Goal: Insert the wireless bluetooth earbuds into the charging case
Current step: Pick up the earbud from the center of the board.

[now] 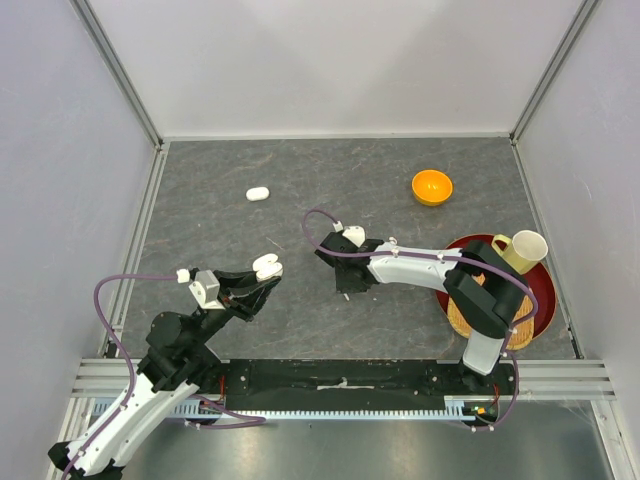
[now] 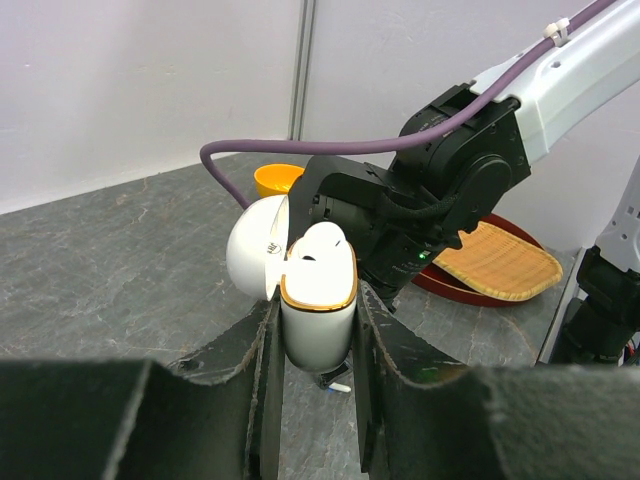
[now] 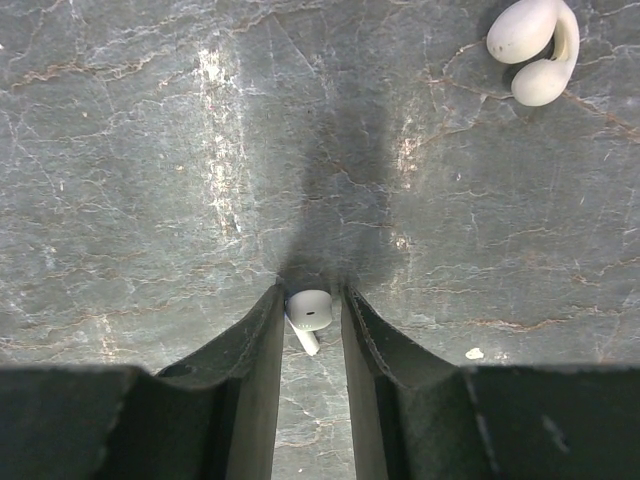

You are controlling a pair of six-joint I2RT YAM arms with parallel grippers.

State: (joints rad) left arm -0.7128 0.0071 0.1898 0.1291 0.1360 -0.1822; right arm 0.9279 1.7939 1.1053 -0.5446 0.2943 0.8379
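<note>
My left claw point(image 2: 318, 345) is clamped on the open charging case point(image 2: 318, 312). The case stands upright with its lid point(image 2: 252, 262) swung back and a seated earbud point(image 2: 320, 243) showing at the rim. To its right, my right claw point(image 3: 312, 300) is narrowed around a second earbud point(image 3: 310, 311), low over the counter point(image 1: 300, 340). Farther right sit 1 orange bowl point(image 1: 432, 186) and 1 red tray point(image 1: 545, 300).

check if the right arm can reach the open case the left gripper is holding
Probably yes: the charging case sits lid-open in the left gripper, close to the right gripper closing on an earbud, with only table between them.
</note>
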